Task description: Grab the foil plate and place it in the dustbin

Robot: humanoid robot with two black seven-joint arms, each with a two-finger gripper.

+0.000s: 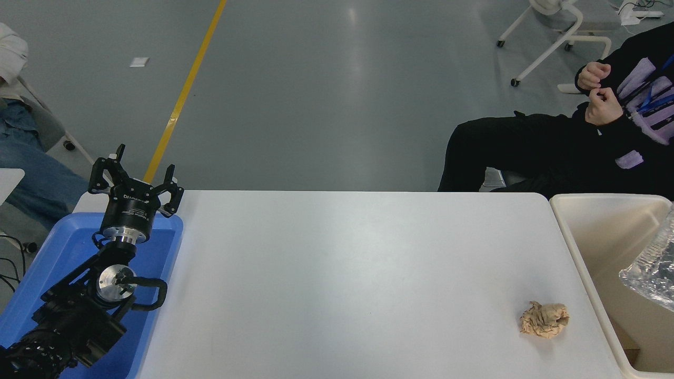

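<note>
Hanging inside the dustbin [590,231] mouth at the right edge, foil plate [650,273] is positioned to drop; its carrier is off-frame, grip unknown. Left gripper [136,176] parked wide open, far left of it, over blue tray [58,252].

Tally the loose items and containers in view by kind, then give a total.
Shiny crinkled foil plate: 1
Crumpled tan paper ball: 1
Cream-beige plastic dustbin: 1
Shallow blue plastic tray: 1
Total: 4

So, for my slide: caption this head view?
Foil plate over the dustbin; left gripper parked above the blue tray.
</note>
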